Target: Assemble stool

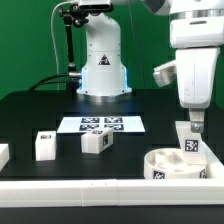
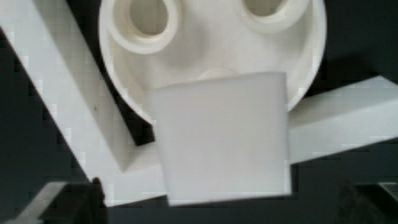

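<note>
Stool seat [image 1: 158, 160] [image 2: 210, 55], a low round ring of rigid white plastic, lies at the exterior view's right, just inside the border rail [image 1: 90, 190]. It looks light and slick, so a push could make it skid unless the rail braces it. Directly above it the gripper [image 1: 190, 128] appears to have its jaws wide open around the top end of the leg [image 1: 191, 146] [image 2: 222, 140], stiff and flat-sided, best pinched across its broad faces. A second leg [image 1: 96, 142] and a third leg [image 1: 44, 146] lie well apart, near the marker board [image 1: 100, 124]
</note>
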Tool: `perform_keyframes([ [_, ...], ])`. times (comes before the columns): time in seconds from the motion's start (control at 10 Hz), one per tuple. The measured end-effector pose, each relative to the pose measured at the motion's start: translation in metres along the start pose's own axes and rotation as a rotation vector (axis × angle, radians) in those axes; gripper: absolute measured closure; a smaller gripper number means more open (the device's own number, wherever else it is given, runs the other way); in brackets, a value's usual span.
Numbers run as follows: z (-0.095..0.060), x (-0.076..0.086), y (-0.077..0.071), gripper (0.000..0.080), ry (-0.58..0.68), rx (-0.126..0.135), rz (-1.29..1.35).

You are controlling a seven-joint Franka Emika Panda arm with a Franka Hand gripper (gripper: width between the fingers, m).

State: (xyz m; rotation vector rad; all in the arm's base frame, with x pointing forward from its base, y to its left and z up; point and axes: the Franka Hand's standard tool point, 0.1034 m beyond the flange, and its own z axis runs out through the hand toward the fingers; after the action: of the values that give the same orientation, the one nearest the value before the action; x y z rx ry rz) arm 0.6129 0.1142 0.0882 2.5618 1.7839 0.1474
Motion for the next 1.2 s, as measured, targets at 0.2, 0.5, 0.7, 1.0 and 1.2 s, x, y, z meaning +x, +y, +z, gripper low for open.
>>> perform_keyframes([
  [0.2,0.0068,-0.0059,-0.0006,0.0151,-0.006,0.01,0.008],
  [0.5,0.0092,-0.0086,-0.0005,0.0267,-0.009,0.013,0.013],
  [0.7,0.0093,-0.0088,-0.0004,0.0403,-0.009,0.013,0.026],
  [1.0,0.0093,-0.0087,-0.0005,0.0461,-0.008,0.013,0.098],
  [1.2,0.0098,-0.0083,-0.0002,0.0461,-0.01,0.019,0.29],
])
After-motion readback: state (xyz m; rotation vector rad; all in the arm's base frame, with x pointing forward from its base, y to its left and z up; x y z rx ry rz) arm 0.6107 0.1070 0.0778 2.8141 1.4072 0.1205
